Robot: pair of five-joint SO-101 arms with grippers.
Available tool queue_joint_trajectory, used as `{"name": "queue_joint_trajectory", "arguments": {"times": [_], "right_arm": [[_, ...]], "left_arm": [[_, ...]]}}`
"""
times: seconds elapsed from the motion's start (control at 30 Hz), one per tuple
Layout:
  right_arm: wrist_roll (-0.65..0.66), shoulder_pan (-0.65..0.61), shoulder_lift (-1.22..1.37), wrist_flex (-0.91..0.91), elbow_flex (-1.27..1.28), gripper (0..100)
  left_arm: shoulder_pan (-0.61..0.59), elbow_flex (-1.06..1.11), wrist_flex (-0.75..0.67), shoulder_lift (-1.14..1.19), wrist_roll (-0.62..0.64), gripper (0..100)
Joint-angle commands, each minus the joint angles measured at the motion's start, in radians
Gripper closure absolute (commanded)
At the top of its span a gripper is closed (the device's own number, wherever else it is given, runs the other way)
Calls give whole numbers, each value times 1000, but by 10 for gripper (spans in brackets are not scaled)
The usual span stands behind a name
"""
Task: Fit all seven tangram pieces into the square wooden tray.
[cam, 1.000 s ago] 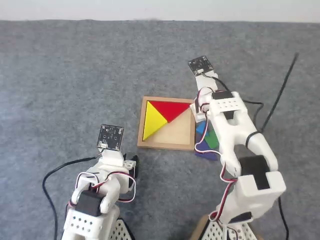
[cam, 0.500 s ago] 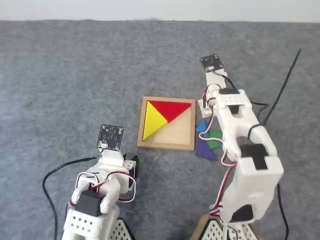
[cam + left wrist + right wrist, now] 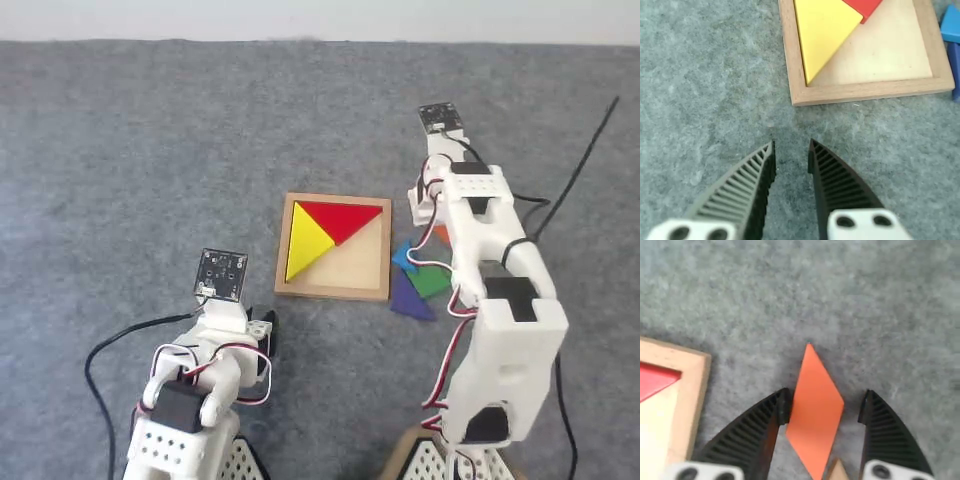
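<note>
Right jaws apart astride the orange parallelogram [image 3: 814, 410]; left jaws apart near the tray [image 3: 865, 91]

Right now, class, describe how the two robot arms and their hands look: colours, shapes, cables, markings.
Both the left arm and right arm are white shells with black motor blocks, looped with red, white and black wires. Each wrist carries a black square board. Left hand and right hand have black, pointed, ribbed fingers on white bases.

It looks like a robotics lab bench: a grey felt mat [image 3: 140, 130] carries the left arm [image 3: 195, 395] and right arm [image 3: 495, 300], their servo wires [image 3: 440, 310] exposed.
</note>
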Motion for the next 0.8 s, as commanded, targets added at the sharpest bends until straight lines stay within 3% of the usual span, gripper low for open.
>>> {"name": "queue_joint_trajectory", "arguments": {"times": [0.0, 0.13, 0.33, 0.57, 0.77], "right_arm": [[-11, 15, -44, 41, -41, 746], [8, -64, -191, 27, 41, 746], [54, -125, -371, -150, 331, 747], [60, -56, -343, -145, 336, 805], [60, -65, -248, -134, 252, 775]], "left_arm": [[2, -12, 2, -17, 6, 895], [2, -12, 2, -17, 6, 895], [2, -12, 2, -17, 6, 895], [2, -12, 2, -17, 6, 895], [2, -12, 2, -17, 6, 895]]}}
